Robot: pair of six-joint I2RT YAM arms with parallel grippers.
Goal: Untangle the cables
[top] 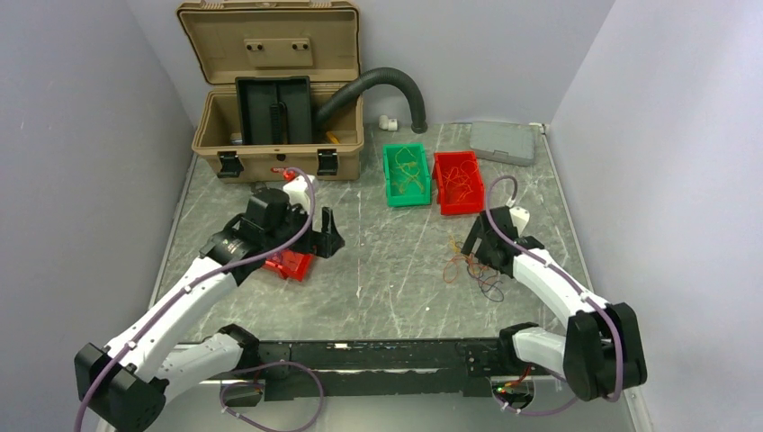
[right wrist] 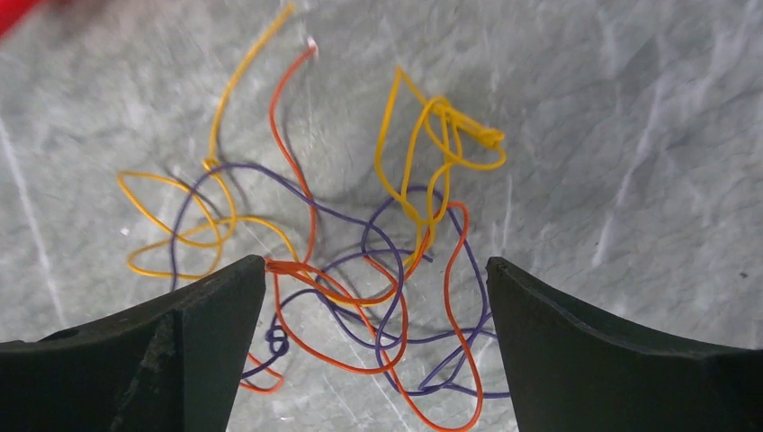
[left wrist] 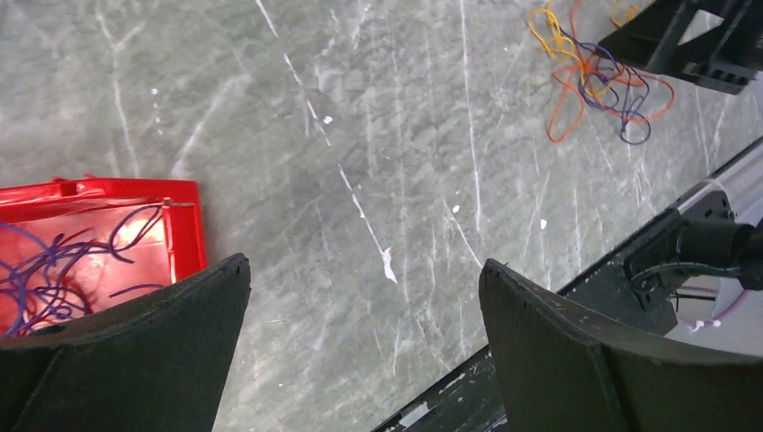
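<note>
Grey table, pale walls, loose cables, left gripper and right gripper spread wide, empty.

we can read no text, label, brand, number or sign in any view. the tan case, the green bin, the grey flat box and the cables show no lettering we can make out.

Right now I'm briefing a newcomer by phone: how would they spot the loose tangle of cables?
Find the tan case at the table's back, then come forward to the right arm. Below its open pincer lie the cables: orange, yellow and purple strands looped loose on bare tabletop, not in the green bin or red bin behind them.
</note>
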